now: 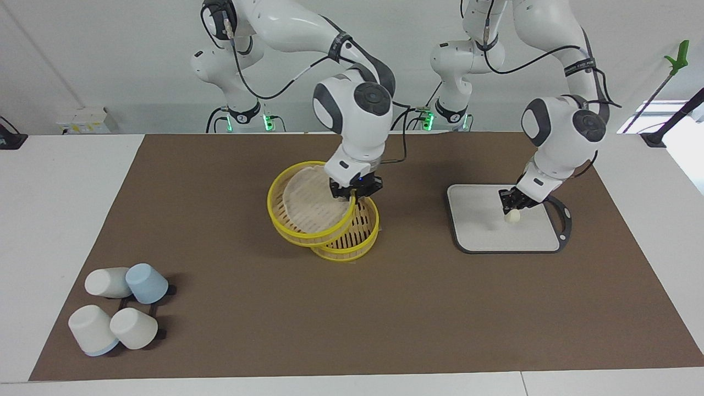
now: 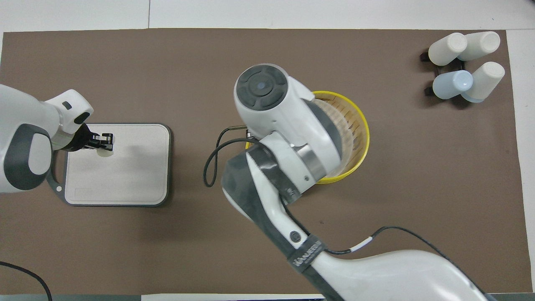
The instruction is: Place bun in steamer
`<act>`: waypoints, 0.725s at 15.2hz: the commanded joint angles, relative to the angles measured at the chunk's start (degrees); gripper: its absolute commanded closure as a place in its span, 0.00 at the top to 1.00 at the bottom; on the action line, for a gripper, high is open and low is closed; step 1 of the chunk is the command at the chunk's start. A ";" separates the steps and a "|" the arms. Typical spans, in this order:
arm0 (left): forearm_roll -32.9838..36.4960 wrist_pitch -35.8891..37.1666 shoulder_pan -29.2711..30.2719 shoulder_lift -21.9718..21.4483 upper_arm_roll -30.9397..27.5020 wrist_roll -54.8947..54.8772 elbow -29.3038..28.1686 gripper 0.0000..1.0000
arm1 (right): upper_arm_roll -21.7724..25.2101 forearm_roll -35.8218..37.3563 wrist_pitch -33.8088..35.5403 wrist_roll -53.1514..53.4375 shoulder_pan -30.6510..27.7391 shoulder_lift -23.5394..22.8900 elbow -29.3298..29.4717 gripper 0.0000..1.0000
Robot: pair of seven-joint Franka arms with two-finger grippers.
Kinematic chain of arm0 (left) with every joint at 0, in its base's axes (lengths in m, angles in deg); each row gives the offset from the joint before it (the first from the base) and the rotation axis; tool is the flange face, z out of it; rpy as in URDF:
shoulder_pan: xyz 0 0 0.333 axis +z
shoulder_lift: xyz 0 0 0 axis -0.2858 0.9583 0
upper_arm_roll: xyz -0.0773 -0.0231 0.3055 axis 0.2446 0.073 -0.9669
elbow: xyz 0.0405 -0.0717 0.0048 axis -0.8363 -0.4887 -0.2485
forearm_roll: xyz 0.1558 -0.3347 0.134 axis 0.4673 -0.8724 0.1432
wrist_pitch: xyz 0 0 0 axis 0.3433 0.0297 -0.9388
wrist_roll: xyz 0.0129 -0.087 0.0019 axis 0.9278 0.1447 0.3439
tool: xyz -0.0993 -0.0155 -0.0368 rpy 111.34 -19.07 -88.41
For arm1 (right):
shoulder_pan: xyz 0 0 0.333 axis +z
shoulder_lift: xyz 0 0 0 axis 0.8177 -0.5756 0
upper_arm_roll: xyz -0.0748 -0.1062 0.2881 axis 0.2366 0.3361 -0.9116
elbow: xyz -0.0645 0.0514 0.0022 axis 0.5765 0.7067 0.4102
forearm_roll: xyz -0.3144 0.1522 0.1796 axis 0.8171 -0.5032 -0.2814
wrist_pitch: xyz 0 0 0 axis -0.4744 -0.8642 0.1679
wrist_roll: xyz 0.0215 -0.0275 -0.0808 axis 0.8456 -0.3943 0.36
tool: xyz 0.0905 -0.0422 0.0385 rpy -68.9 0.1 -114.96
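The bun (image 1: 512,217) is a small cream lump between the fingertips of my left gripper (image 1: 512,209), held just above the white cutting board (image 1: 478,231). It also shows in the overhead view (image 2: 105,152) under the left gripper (image 2: 106,142). My right gripper (image 1: 353,197) is shut on the yellow rim of the paper-lined steamer basket (image 1: 305,206). That basket is tilted and is held in the air above the second steamer basket (image 1: 360,234), which has a bare slatted base. In the overhead view the right arm hides its gripper and most of the steamer (image 2: 357,138).
Several white and blue cups (image 1: 118,311) lie around a small black rack near the table's edge farthest from the robots, at the right arm's end; they also show in the overhead view (image 2: 466,62). A brown mat (image 1: 385,319) covers the table.
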 commanded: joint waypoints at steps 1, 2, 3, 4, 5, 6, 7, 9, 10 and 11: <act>-1.78 9.38 -6.27 5.29 -0.08 13.08 14.71 0.18 | -0.54 -0.64 7.44 -12.50 -7.80 5.90 -0.71 0.00; -1.87 9.56 -9.70 6.96 -0.08 20.19 17.80 0.18 | -0.54 -0.55 9.46 -17.07 -10.61 7.31 -1.67 0.00; -1.87 9.13 -13.47 7.85 -0.08 27.66 20.18 0.18 | -0.54 -0.29 10.62 -21.38 -13.51 8.63 -3.25 0.00; -1.96 8.78 -17.25 8.55 -0.08 32.78 20.98 0.18 | -0.54 -0.12 10.80 -26.47 -16.67 10.21 -5.26 0.00; -2.05 7.64 -20.68 8.82 -0.08 35.97 21.16 0.18 | -0.54 -0.03 10.80 -30.69 -19.83 11.70 -7.28 0.00; -1.96 4.76 -24.37 8.82 -0.08 38.61 20.99 0.18 | -0.54 0.06 10.63 -34.74 -23.00 13.11 -9.39 0.00; -1.96 1.51 -27.63 8.91 -0.08 40.90 19.77 0.19 | -0.45 0.67 10.28 -38.87 -25.73 14.69 -11.68 0.00; -1.87 -4.47 -32.56 9.08 -0.08 44.86 16.52 0.19 | -0.54 2.87 9.05 -46.70 -31.00 16.55 -15.11 0.00; -1.79 -6.50 -34.41 10.57 -0.17 45.66 15.64 0.20 | -0.54 2.96 8.00 -49.52 -33.20 17.42 -16.95 0.00; -1.53 -8.26 -35.82 11.89 -0.26 46.45 15.54 0.20 | -0.54 2.96 6.51 -51.72 -35.31 18.13 -18.71 0.00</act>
